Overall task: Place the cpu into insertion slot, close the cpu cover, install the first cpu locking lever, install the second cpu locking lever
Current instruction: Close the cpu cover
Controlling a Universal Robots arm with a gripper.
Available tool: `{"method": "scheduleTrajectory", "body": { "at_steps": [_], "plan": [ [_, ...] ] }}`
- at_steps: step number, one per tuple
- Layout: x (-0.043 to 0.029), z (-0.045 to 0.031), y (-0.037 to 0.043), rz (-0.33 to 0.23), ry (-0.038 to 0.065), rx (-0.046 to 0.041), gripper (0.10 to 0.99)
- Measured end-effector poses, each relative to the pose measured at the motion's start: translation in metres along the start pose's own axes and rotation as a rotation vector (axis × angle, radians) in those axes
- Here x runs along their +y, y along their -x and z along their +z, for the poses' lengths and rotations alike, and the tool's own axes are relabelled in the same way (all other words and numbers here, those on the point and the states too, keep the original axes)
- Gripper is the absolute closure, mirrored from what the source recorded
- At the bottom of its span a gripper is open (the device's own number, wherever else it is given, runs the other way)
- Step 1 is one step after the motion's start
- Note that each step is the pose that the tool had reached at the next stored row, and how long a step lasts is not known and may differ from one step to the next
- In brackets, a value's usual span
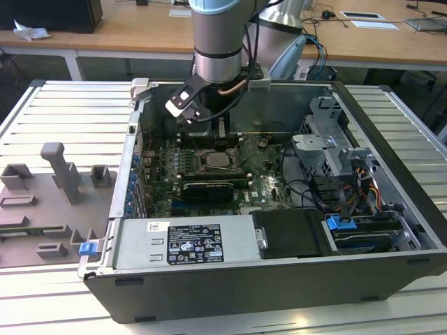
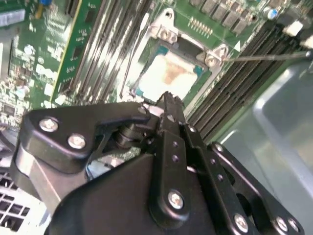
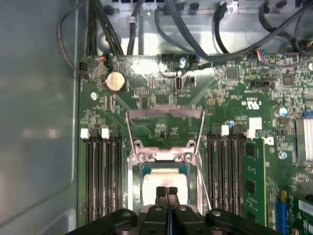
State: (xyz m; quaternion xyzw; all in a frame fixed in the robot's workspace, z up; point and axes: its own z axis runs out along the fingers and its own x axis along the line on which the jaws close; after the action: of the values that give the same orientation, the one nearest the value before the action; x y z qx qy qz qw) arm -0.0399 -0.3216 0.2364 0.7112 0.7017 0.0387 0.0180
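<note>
Gripper [image 3: 166,190], fingers pressed together, holding nothing, tips over cpu [image 3: 161,177]

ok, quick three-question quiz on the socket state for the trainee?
1. True or false: the cpu lies in the slot.
2. The cover is: A) shut over the cpu; B) swung open, away from the cpu; C) lying outside the case.
3. Fill in: the gripper, over the cpu, has its fingers ___.
Key: 1 true; 2 B; 3 shut.
</note>
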Motion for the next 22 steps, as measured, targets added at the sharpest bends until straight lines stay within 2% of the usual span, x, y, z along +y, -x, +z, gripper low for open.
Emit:
{"method": "scheduleTrajectory", "body": {
  "at_steps": [1, 2, 5, 7, 10, 13, 15, 22],
  "plan": [
    [0.0007, -0.0059, -0.0002, 0.0, -0.002, -0.0003, 0.98],
    [0.0014, -0.0152, -0.0005, 0.0, -0.003, -0.0002, 0.98],
    [0.0029, -0.0275, -0.0009, 0.0, -0.006, -0.0012, 0.98],
    [0.004, -0.033, -0.001, 0.0, -0.008, -0.0023, 0.98],
    [0.0082, -0.0329, -0.0012, 0.0, -0.008, -0.0021, 0.98],
    [0.0193, -0.0319, -0.0012, 0.0, -0.009, -0.0025, 0.98],
    [0.0309, -0.0307, -0.0014, 0.0, -0.009, -0.0023, 0.98],
    [0.0541, -0.0288, -0.0016, 0.0, -0.009, -0.0026, 0.98]
  ]
}}
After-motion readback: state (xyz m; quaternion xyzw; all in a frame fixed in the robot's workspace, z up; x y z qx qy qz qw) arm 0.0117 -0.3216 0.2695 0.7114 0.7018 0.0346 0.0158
